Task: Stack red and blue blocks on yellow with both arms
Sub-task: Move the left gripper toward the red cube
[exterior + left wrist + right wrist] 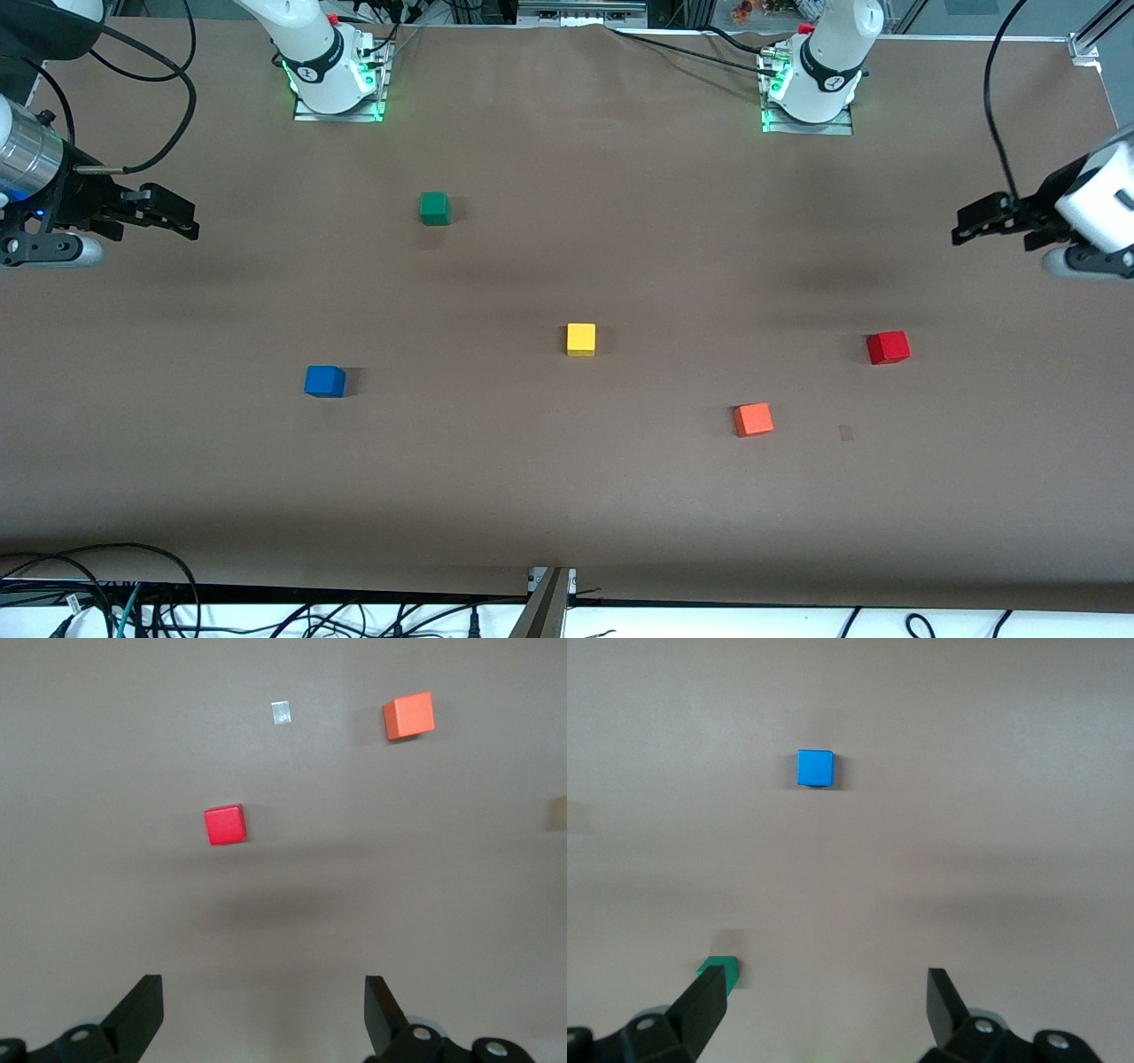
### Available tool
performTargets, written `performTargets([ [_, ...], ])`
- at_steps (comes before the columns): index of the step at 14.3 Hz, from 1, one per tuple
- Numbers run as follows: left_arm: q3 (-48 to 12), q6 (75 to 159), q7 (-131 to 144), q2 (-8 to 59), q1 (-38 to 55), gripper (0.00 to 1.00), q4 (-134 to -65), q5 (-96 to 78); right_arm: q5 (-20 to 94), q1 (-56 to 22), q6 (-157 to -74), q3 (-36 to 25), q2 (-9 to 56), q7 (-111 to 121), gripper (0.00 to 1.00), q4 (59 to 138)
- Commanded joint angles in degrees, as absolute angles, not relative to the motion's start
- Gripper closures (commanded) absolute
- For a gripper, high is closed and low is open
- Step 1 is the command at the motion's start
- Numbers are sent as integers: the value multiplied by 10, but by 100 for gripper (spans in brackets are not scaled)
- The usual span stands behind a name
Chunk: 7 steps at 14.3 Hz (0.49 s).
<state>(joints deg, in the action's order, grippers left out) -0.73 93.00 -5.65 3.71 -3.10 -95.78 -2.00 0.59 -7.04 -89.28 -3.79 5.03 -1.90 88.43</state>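
With both empty, wide-open grippers raised at the worktop's ends, the left gripper should drop squarely over the red block near its end, the right gripper over the blue block, well apart from the central yellow cube.

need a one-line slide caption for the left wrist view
Open left gripper held above the bare table, with the red block and orange block lying apart ahead of it.

Five cubes, one each: red, blue, yellow, green, orange-red.
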Motion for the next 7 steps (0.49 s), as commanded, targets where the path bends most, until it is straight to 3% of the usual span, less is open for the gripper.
performTargets([
  [1, -7, 972, -118, 26, -48, 0, -997, -15, 17, -69, -891, -39, 40, -24, 0, 894],
  [7, 3, 1024, -174, 32, -61, 0, -1040, 10, 17, -69, -893, -39, 39, -24, 0, 893],
])
